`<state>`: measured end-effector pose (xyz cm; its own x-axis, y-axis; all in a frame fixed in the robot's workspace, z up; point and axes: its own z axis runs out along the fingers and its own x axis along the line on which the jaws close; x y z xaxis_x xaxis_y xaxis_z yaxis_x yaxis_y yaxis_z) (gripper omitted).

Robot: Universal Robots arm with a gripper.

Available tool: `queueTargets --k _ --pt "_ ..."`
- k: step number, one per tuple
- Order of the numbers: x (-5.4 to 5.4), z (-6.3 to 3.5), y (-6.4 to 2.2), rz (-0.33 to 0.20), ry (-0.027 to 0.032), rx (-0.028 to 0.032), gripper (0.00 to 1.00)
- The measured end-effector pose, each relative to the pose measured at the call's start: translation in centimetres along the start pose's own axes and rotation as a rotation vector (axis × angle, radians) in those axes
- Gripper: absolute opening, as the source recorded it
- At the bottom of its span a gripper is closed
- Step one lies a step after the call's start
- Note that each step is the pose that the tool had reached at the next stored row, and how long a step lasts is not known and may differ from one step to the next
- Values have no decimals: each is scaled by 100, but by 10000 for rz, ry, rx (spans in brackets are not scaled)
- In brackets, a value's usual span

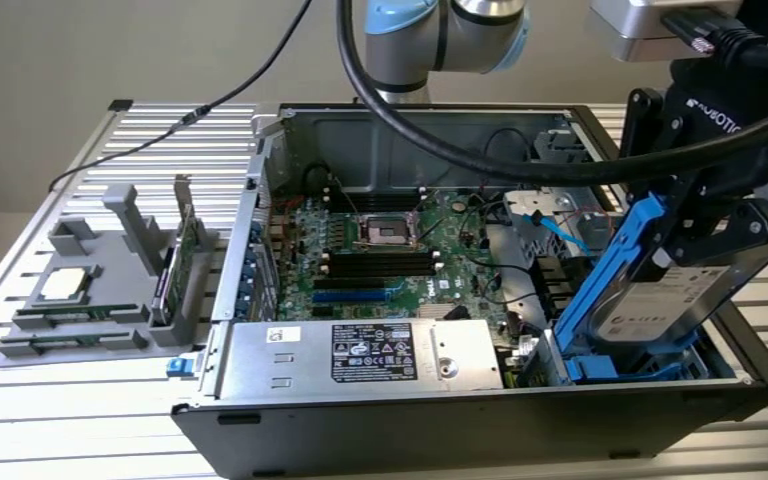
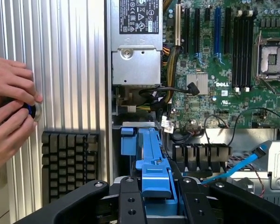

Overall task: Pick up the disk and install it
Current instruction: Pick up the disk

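Open desktop computer case (image 1: 491,430) lying on a slatted aluminium tabletop (image 1: 91,420); green motherboard (image 1: 371,260) exposed, empty CPU socket (image 1: 387,230) near its middle; silver power supply (image 1: 357,350) with a black-and-white label against the near wall.

Tool (image 1: 704,235) at the exterior view's right, over the case's corner; its black fingers (image 1: 684,240) are clamped at a middling width on the disk (image 1: 651,305), one on each side of the blue carrier bracket.

Disk steeply tilted, label side towards the exterior camera; upper end in the tool, lower end down inside the case by the blue bay parts (image 1: 624,368); cannot tell whether it is seated.

A light blue data cable (image 1: 551,235) hangs loose just beside it, over the metal bracket.

Well apart, at the exterior view's left: grey holding fixture (image 1: 104,290) on the tabletop, a small square chip (image 1: 67,285) lying on it.

Wrist view: blue carrier runs between the two fingers; a person's hands (image 2: 9,107) pinch a small blue-and-silver part above a black keyboard (image 2: 70,163).
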<state>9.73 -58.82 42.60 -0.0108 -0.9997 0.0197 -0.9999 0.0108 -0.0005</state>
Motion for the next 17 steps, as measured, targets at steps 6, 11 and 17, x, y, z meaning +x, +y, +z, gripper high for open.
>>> queueTargets --k 6,11,17 --pt "-3 20 0 0 -3 -4 33" --pt "-11 23 0 0 -1 -6 33" --pt "-25 35 1 1 -1 -6 33"
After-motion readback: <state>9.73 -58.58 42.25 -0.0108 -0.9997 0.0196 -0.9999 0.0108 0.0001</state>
